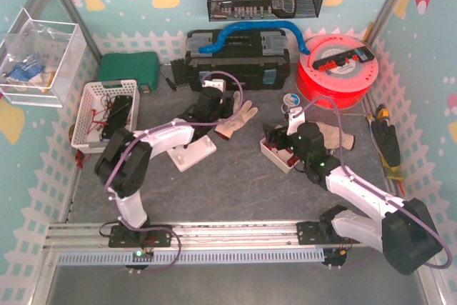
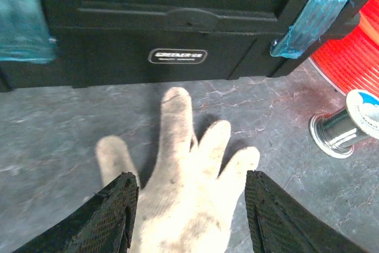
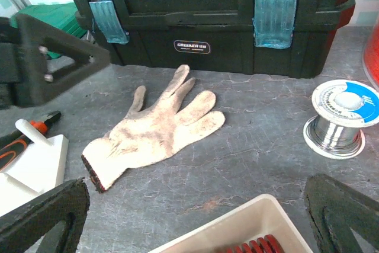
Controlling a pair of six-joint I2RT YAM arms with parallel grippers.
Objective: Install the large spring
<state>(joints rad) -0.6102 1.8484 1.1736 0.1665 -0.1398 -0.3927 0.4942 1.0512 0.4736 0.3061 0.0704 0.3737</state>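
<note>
While the right gripper [image 3: 198, 189] hangs with its two dark fingers spread wide at the lower corners of its wrist view, a white tray [image 3: 237, 222] sits between them at the bottom edge. The tray holds red coils [image 3: 256, 246] that may be the large spring; only their tops show, so their number cannot be told. The gripper holds nothing and touches neither tray nor coils. In the overhead view the tray lies right of centre, just beneath that gripper. Left of centre, the left gripper [image 2: 190, 183] is only part open and empty, its fingers straddling one pale work glove [image 2: 180, 170] lying flat on the grey mat; whether the pads touch the cloth cannot be told. A second glove [image 1: 335, 136] lies near the right arm, making two. Also counted: one black toolbox [image 2: 177, 22] across the upper frame, one solder spool [image 3: 339, 119] at right, one red filament reel [image 1: 337, 69] at upper right of the overhead view, and one white basket [image 1: 84, 116] at left.
</note>
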